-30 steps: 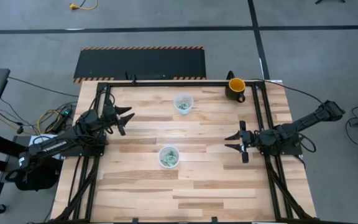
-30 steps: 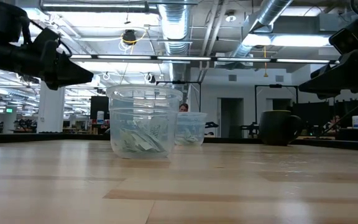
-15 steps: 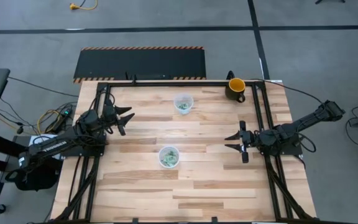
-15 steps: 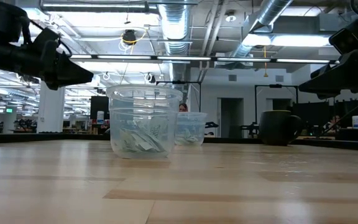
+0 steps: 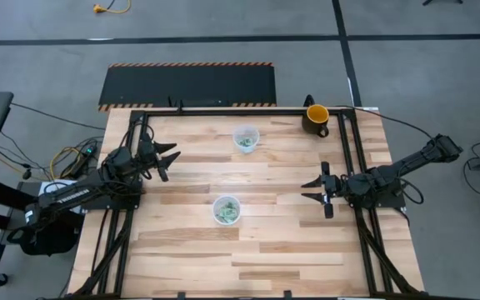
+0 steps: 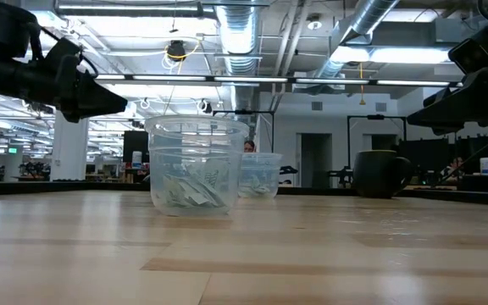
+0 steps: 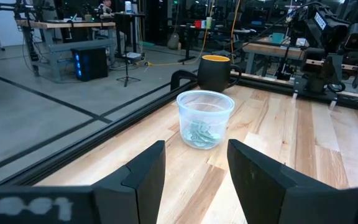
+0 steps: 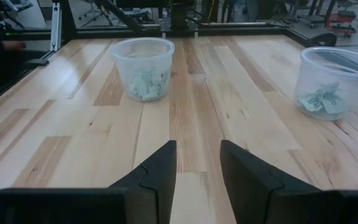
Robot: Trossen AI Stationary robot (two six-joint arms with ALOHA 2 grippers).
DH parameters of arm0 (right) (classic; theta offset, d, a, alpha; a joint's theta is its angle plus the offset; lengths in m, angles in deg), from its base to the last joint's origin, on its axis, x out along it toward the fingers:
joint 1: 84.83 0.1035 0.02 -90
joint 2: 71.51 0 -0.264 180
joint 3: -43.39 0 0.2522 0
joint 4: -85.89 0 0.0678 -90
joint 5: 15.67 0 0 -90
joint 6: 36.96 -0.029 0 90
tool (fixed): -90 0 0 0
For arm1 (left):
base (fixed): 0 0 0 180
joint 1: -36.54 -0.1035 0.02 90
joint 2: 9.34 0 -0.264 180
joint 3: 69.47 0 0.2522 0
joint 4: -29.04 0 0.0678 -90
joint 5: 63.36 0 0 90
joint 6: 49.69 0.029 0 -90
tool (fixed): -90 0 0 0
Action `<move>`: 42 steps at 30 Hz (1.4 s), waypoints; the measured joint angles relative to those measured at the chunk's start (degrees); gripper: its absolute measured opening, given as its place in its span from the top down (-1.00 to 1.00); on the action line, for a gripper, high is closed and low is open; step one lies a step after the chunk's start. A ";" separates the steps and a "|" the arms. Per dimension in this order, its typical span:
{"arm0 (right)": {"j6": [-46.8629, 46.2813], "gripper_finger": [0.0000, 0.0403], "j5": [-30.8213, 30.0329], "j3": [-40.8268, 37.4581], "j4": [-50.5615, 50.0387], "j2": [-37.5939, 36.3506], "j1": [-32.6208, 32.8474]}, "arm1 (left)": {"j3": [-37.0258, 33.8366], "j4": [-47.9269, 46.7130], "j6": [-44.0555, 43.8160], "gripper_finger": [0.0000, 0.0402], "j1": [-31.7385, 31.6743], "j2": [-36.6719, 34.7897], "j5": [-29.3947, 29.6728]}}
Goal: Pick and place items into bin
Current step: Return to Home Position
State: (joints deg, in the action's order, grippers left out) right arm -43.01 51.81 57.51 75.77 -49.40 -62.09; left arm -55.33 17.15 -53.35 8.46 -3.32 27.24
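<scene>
I see both arms pulled back to the sides of the table (image 5: 290, 250), neither one carrying anything. The left gripper (image 5: 167, 161) hangs over the left edge toward the far side, with its fingers spread apart and nothing between them. In its wrist view the two dark fingers (image 7: 143, 180) stand wide, framing bare wood in front of the far cup (image 7: 205, 118). The right gripper (image 5: 307, 190) sits over the right part of the table, about halfway along the right edge. It faces inward with its fingers parted too, and its own wrist view shows an open gap over the planks.

The pale green pieces (image 5: 227, 212) lie inside two clear plastic cups. The middle cup (image 5: 227, 209) stands near the table's centre, a little toward the near edge, with a small heap of them at its bottom. The far cup (image 5: 246, 138) stands close to the middle of the far edge and holds more of the pieces. I can make out no loose ones on the wood.

The yellow-and-dark mug (image 5: 316, 117) stands upright at the far right corner, well apart from both cups and both grippers.
</scene>
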 joint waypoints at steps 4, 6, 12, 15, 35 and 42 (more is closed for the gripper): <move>0.01 0.41 0.01 0.00 0.00 0.00 -0.01 | 0.00 0.00 0.18 0.19 0.00 0.00 0.00; 0.01 0.41 0.00 0.00 0.00 0.00 0.00 | 0.00 0.00 1.21 0.19 0.00 0.00 0.00; 0.01 0.41 0.00 0.00 0.00 0.01 -0.01 | 0.00 0.00 1.31 0.19 0.00 0.00 0.02; 0.00 0.41 0.00 0.00 0.00 0.00 -0.02 | 0.00 0.00 1.38 0.19 0.00 0.00 0.02; 0.01 0.41 0.01 0.00 0.00 0.01 0.00 | 0.00 0.00 3.85 0.19 -0.02 0.00 0.02; -0.01 0.41 0.00 0.01 0.00 0.00 -0.02 | 0.00 0.00 4.00 0.19 0.00 -0.02 0.03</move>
State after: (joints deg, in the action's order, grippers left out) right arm -43.02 51.81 57.52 75.77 -49.40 -62.11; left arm -55.33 17.15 -49.35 8.46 -3.34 27.27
